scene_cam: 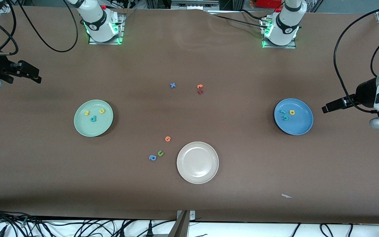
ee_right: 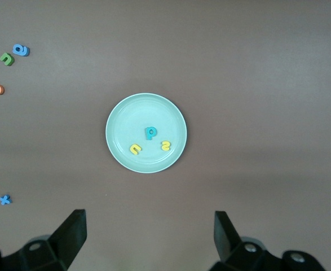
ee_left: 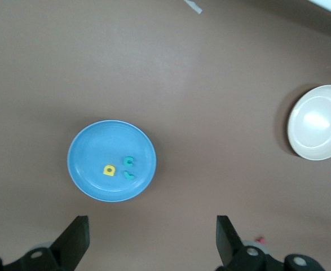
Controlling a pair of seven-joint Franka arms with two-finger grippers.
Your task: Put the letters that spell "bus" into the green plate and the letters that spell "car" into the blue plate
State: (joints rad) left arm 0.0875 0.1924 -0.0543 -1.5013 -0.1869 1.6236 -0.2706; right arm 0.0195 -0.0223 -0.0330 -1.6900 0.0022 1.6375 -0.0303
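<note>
Bus letters (scene_cam: 93, 115) lie in green plate (scene_cam: 81, 126); car letters (scene_cam: 287, 115) in blue plate (scene_cam: 303, 126); sorting looks complete. Left hand (ee_left: 153, 240) wide open, empty, over surface by blue plate; right hand (ee_right: 149, 237) likewise by green plate. Letters look tiny, light, soft foam; pinch across edges, gently.

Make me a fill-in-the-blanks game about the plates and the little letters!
1. The teal b lies in the ____ plate.
2. The blue plate holds ____ letters.
3. The plate with no letters in it is ____.
4. The blue x lies on the ____, not in a plate.

Missing words: green; three; white; table
</note>
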